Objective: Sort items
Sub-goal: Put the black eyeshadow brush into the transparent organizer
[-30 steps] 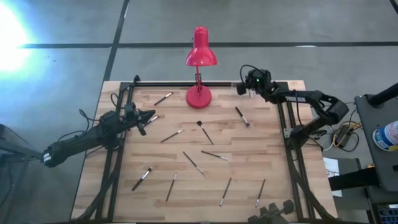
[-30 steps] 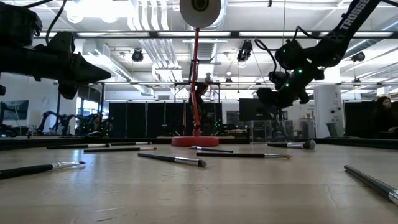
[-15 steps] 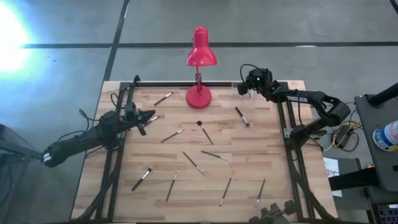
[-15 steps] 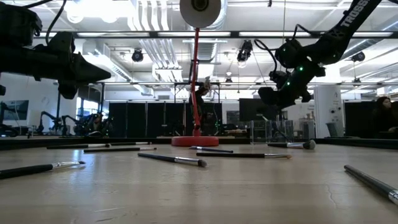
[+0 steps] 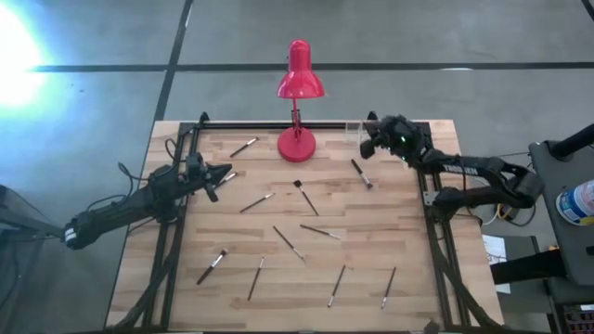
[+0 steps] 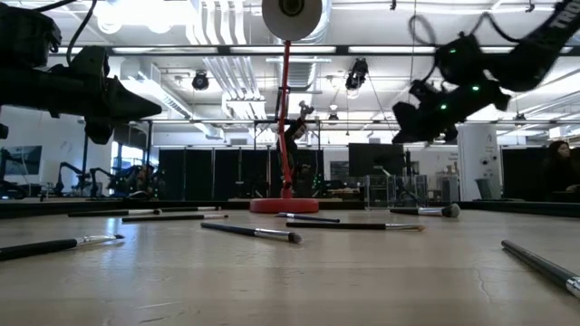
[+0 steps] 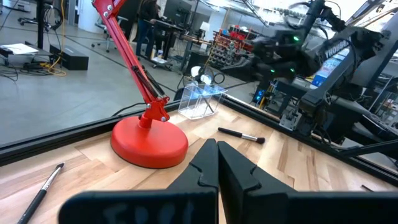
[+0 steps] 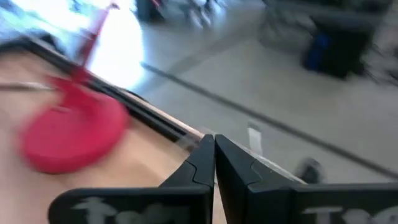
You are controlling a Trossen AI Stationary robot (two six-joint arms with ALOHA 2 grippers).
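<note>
Altogether eleven brushes (image 5: 289,242) loose on the table (image 5: 408,243), one red lamp (image 5: 299,88), both tools (image 5: 226,175) (image 5: 368,144) pinched closed, empty.

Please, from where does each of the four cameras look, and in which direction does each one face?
High view: above the table, facing down; both arms show.
Low view: at tabletop height, facing the room; both arms hang above.
Left wrist view: on the left arm, facing the red lamp; left gripper jaws shut.
Right wrist view: on the right arm, facing the lamp base; right gripper jaws shut.
Shared: all show the lamp.

Dark jointed arms, black cables, green LED, white lettering.
</note>
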